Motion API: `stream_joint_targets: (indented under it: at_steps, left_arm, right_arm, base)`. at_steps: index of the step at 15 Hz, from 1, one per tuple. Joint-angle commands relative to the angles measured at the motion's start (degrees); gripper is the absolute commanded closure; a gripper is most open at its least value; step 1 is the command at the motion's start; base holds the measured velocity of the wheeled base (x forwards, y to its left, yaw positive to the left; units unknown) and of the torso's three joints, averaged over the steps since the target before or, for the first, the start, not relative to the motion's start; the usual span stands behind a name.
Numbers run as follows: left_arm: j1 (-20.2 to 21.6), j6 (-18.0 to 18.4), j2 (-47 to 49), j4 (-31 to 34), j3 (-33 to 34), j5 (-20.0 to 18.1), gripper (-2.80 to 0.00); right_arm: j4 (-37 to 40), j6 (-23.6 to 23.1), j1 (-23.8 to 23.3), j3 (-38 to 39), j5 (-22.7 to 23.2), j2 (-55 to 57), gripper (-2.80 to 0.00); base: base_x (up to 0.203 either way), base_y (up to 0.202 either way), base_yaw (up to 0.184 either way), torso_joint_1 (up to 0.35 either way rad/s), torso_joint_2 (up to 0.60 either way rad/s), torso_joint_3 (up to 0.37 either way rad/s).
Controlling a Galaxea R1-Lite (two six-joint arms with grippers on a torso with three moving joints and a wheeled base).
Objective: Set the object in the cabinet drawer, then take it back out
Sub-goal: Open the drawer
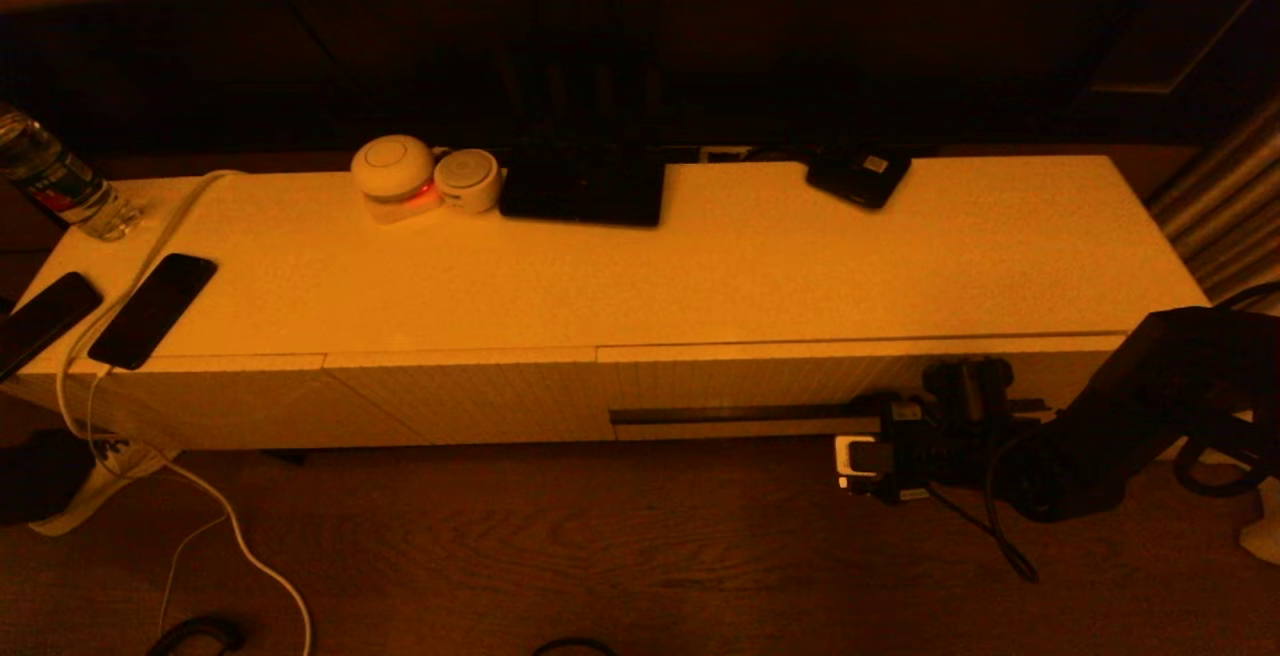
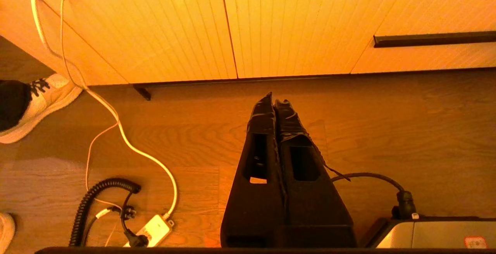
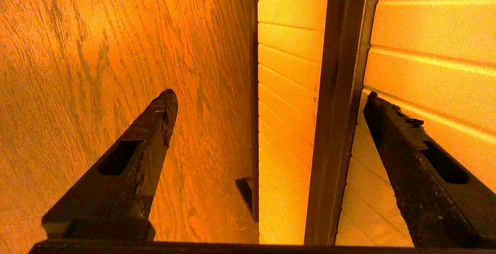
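The cabinet drawer (image 1: 760, 381) is the ribbed white front at the right of the long low cabinet, with a dark handle slot (image 1: 740, 414), and it sits flush. My right gripper (image 1: 880, 441) hangs low in front of it near the slot's right end. In the right wrist view it (image 3: 269, 96) is open with nothing between its fingers. One finger lies over the floor side, the other over the drawer front, and the handle slot (image 3: 337, 110) runs between them. My left gripper (image 2: 274, 99) is shut and empty above the floor. I cannot tell which item is the object.
On the cabinet top lie two black phones (image 1: 155, 308), a water bottle (image 1: 55, 181), two round white devices (image 1: 395, 176), a flat black slab (image 1: 582, 186) and a small black box (image 1: 858, 174). A white cable (image 1: 150, 256) trails to a power strip (image 2: 151, 230) on the floor.
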Motion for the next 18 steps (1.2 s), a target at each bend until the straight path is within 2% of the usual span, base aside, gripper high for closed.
stream_joint_targets:
  at_steps: [1, 10, 18]
  left_arm:
    - [0.0, 0.01, 0.0, 0.02, 0.0, 0.04, 0.0]
    - [0.0, 0.01, 0.0, 0.02, 0.0, 0.04, 0.0]
    - [0.0, 0.01, 0.0, 0.02, 0.0, 0.04, 0.0]
  right_arm:
    - [-0.48, -0.44, -0.21, -0.46, -0.08, 0.34, -2.8]
    - [1.81, -0.35, -0.12, 2.25, -0.6, 0.33, -2.8]
    - [3.61, -0.44, 0.38, 12.61, -0.22, -2.12, -2.8]
  base:
    - [0.0, 0.0, 0.0, 0.0, 0.0, 0.0]
    - [0.0, 0.0, 0.0, 0.0, 0.0, 0.0]
    - [0.0, 0.0, 0.0, 0.0, 0.0, 0.0]
